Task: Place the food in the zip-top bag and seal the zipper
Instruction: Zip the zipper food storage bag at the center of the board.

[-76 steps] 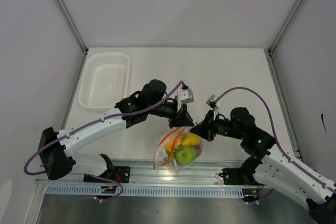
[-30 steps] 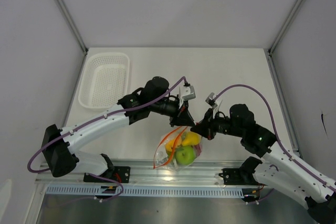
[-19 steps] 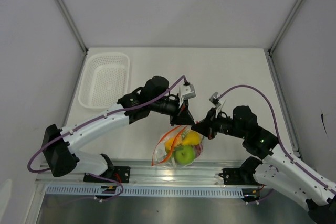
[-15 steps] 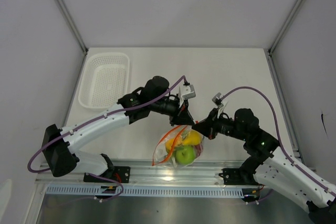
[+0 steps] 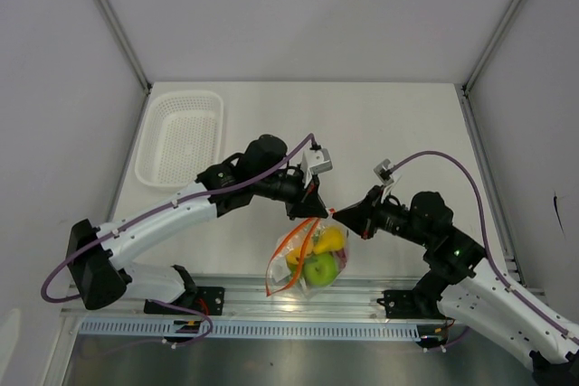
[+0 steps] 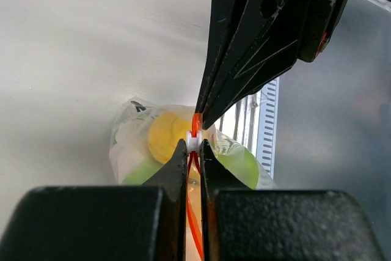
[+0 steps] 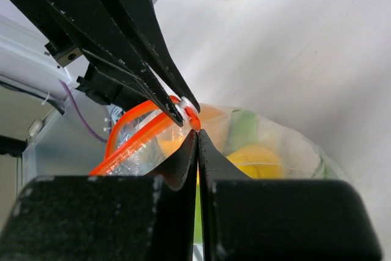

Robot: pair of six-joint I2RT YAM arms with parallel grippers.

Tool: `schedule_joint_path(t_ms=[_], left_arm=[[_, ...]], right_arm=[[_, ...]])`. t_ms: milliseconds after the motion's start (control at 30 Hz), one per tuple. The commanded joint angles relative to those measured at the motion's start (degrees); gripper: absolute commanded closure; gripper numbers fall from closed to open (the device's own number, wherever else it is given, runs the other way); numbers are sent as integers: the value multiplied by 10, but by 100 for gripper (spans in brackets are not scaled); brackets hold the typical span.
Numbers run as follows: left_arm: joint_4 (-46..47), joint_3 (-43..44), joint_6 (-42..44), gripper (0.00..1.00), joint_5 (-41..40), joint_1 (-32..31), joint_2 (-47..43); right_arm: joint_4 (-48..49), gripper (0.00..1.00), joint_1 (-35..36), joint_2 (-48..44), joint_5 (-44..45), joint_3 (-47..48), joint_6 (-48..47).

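The zip-top bag (image 5: 308, 261) hangs over the table's front edge with the food inside: a green apple (image 5: 318, 268), a yellow fruit (image 5: 331, 240) and an orange piece. My left gripper (image 5: 314, 214) (image 6: 193, 144) is shut on the white slider of the orange-red zipper (image 6: 194, 212) at the bag's top. Facing it tip to tip, my right gripper (image 5: 336, 215) (image 7: 197, 132) is shut on the bag's edge at the end of the zipper (image 7: 131, 139). Behind the slider the strip's two halves gape apart.
A white mesh basket (image 5: 181, 137) sits at the back left of the table. The metal rail (image 5: 298, 300) with the arm bases runs just below the hanging bag. Side walls close in the table on the left and right.
My right arm has drawn back a little to the right and my left wrist has shifted slightly left. The bag still hangs between the two shut grippers.
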Motion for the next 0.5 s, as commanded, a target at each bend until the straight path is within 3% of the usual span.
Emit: schedule_joint_path(t_ms=[0, 67, 100, 133, 233, 467], left_arm=[[-33, -1, -1, 100, 11, 2, -19], [-38, 15, -1, 99, 18, 2, -15], [-39, 24, -1, 99, 26, 2, -10], [-40, 28, -1, 99, 28, 2, -8], [-44, 40, 0, 100, 37, 2, -2], [-37, 38, -5, 99, 50, 3, -1]], right_arm=[[26, 100, -6, 22, -45, 32, -24], [17, 99, -6, 45, -109, 52, -49], [17, 93, -6, 61, -126, 57, -55], [15, 77, -6, 67, -138, 65, -66], [-8, 63, -6, 89, -163, 81, -89], [-8, 62, -7, 110, -182, 76, -106]])
